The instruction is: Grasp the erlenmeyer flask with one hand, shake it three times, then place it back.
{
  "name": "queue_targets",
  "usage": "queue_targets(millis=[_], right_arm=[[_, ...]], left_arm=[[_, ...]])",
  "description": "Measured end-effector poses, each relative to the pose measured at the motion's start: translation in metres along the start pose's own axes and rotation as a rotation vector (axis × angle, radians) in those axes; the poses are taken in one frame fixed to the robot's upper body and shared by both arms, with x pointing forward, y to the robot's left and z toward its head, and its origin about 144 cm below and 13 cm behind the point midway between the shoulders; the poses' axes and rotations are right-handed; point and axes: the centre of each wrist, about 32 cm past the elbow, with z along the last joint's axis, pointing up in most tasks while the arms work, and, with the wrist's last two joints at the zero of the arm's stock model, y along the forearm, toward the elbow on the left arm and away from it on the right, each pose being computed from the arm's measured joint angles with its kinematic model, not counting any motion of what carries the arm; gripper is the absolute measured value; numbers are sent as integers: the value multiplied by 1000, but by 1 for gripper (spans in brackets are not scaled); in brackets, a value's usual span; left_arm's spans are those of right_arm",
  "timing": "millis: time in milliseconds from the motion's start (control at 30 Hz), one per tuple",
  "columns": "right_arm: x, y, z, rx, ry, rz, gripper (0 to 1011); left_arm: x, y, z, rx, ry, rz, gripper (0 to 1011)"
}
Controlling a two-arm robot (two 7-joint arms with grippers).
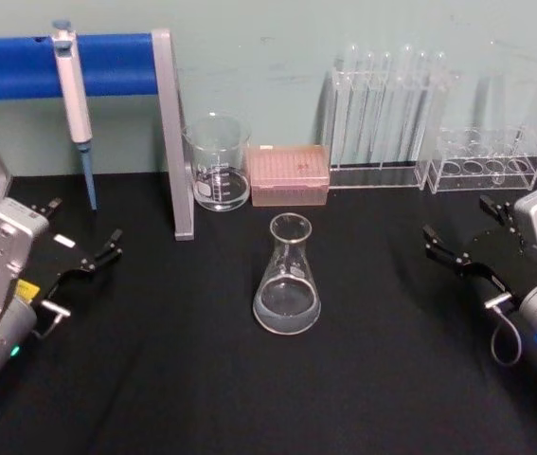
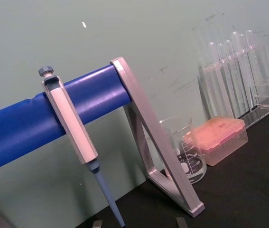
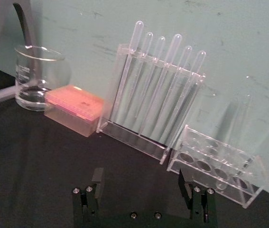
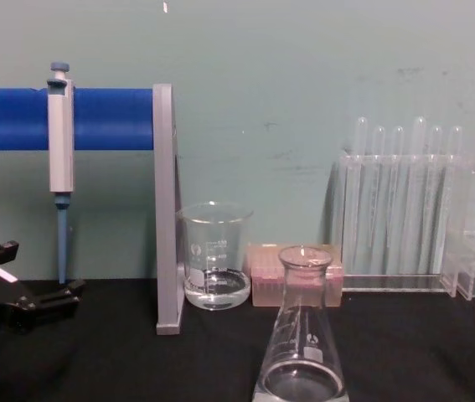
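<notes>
**Q:** So where was the flask at that point? Had you got hold of it?

**A:** Nope, nothing in hand. The flask [image 1: 287, 280] stood upright on its own around the middle of the tabletop [image 1: 154, 379], with bare black top all round it. My left gripper [image 1: 80, 227] hung low by the left edge and my right gripper [image 1: 456, 216] by the right edge. Both were well apart from the glass, fingers spread wide, holding nothing.

**Q:** Why so far out?

**A:** My guess is it left the flask open from either side, so whichever hand went in had a straight run at the neck. Spread fingers made sense too, since the neck has to slip between them before any squeeze.

**Q:** Anything in the way?

**A:** Not really. The beaker [image 1: 217, 163] and the pink tip box [image 1: 289, 175] sat side by side along the back edge, behind the flask. The test tube rack [image 1: 382, 142] was further toward the back right corner, and the pipette [image 1: 74, 95] hung off the blue stand [image 1: 107, 64] at the back left. I reckoned the shaking wanted a good lift first, the tip box being the nearest thing to bump. There looked to be a little clear liquid in the flask's bottom, so a firm grip on the neck seemed the way.
</notes>
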Motion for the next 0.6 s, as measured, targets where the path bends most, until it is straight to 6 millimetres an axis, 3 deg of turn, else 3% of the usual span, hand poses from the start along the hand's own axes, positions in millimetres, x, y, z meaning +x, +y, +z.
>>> queue_targets(millis=[600], right_arm=[[6, -8, 10, 25, 161, 159, 1002]], left_arm=[[0, 0, 0, 0, 0, 0, 1001]])
